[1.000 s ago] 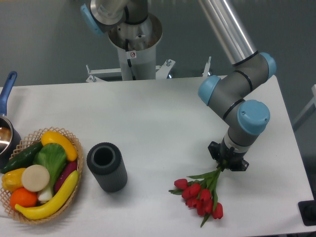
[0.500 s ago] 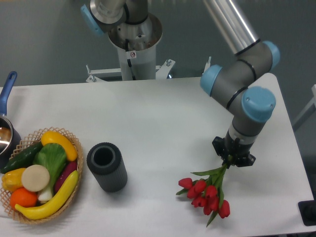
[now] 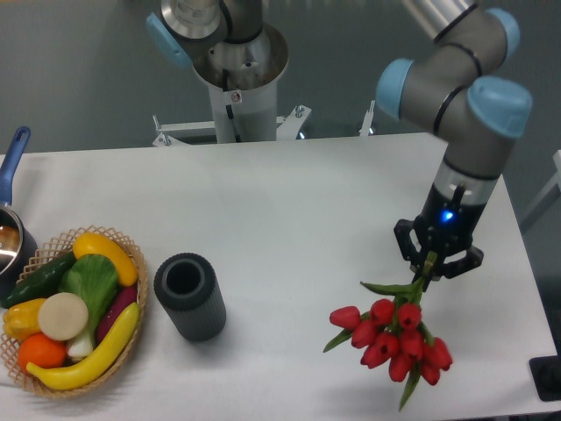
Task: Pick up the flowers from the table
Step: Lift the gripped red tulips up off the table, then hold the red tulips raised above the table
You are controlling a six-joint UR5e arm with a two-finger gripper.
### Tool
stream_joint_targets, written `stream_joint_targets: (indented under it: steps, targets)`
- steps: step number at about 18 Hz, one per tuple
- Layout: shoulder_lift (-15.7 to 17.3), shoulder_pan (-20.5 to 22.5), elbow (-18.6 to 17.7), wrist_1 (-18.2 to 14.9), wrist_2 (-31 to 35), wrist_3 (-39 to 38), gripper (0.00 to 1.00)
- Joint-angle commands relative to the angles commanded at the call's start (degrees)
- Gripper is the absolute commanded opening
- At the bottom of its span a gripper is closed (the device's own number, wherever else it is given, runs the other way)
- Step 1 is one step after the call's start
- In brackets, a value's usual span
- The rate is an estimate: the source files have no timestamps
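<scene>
The flowers (image 3: pixel 393 338) are a bunch of red tulips with green stems and leaves, at the right front of the white table (image 3: pixel 289 210). My gripper (image 3: pixel 434 263) is shut on the stems at their upper end. The bunch hangs down from the gripper, blooms lowest, and looks lifted off the tabletop. The arm's grey wrist with blue caps rises above the gripper, with a small blue light lit on it.
A dark grey cylinder cup (image 3: pixel 189 296) stands left of centre front. A wicker basket (image 3: pixel 133 259) of fruit and vegetables sits at the front left. A pot with a blue handle (image 3: pixel 12 162) is at the left edge. The robot base (image 3: pixel 238 79) stands behind the table.
The gripper has risen and moved right with the tulips in its grasp. The bunch has come up off the table and shifted right.
</scene>
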Motion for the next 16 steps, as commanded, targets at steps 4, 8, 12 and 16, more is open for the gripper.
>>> stream_joint_targets:
  steps: [4,8,12,16]
  targets:
    - [1.93,3.59,-1.31,0.0,-14.14,-1.4,0.11]
    - [2.56,6.33,-2.46,0.09,-22.26,-2.55,0.11]
    - [2.47,6.6,-2.81,0.35,-24.29,-2.2,0.11]
    - [2.47,6.77,-2.9,0.35,-26.04,-2.29,0.11]
